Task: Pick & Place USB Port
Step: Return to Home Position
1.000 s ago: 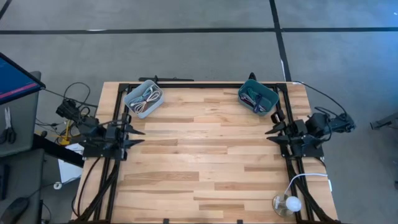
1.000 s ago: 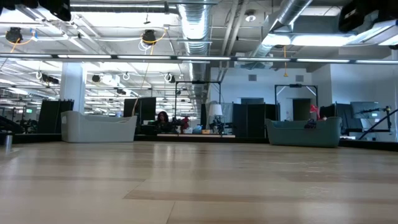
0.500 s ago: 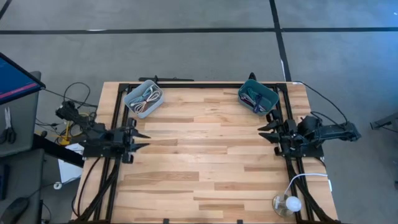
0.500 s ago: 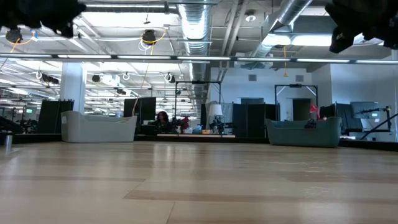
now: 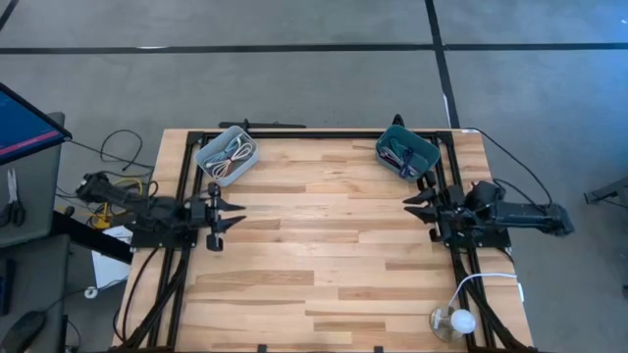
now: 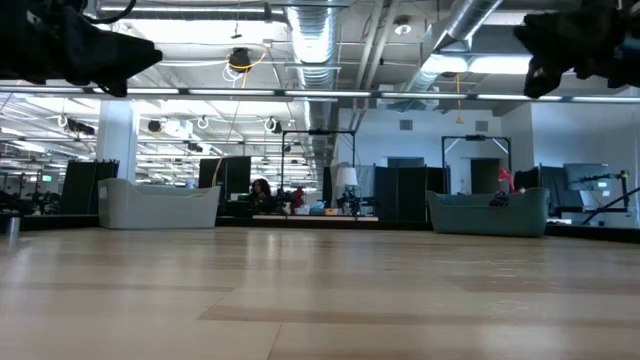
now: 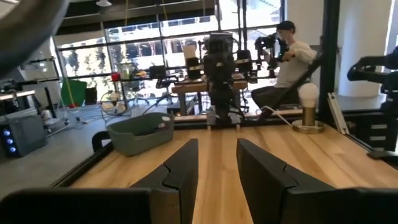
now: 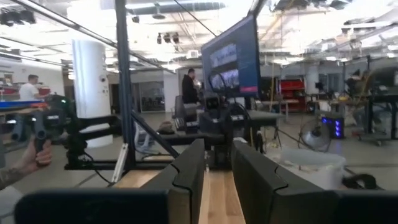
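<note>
- cables (image 5: 234, 152) lay in the white bin (image 5: 208, 163) and green bin (image 5: 424, 157) at the table's (image 5: 324, 255) far corners.
- left gripper (image 5: 238, 214), at the left edge, and right gripper (image 5: 409, 207), at the right edge, were slightly open, empty.
- homing well likely meant folding both arms back, clear of the bins.

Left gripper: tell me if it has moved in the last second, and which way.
Yes. In the high view the left gripper has slid inward over the table, away from its left edge; the white bin stayed put.
</note>
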{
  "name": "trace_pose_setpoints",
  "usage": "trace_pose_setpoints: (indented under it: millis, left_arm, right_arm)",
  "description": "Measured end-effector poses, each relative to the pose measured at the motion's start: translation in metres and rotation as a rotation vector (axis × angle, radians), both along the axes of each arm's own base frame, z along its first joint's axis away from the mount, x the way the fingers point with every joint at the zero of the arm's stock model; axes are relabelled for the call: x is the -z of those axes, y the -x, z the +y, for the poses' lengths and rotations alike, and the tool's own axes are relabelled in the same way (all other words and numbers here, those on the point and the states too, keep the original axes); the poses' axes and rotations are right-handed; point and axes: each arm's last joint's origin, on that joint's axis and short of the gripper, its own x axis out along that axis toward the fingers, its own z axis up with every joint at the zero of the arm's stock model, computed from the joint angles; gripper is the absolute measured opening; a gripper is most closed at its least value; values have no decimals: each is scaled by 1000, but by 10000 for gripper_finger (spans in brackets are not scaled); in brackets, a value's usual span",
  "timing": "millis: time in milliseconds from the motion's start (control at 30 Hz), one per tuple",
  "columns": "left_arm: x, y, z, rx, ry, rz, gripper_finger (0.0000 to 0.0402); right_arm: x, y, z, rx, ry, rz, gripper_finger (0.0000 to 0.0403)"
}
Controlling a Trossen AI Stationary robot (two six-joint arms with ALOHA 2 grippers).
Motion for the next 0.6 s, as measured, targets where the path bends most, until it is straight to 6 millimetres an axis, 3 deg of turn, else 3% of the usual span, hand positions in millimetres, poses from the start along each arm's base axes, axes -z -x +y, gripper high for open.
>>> trace_pose_setpoints:
  millis: [133,600]
  left_arm:
    - [0,-1,4,-25,-1,-2,110]
    - [2,-5,17,-42,7,3,110]
  right_arm:
    - [8,-2,-4,30,-28,15,74]
    - [7,-1,-8,12,22,0,74]
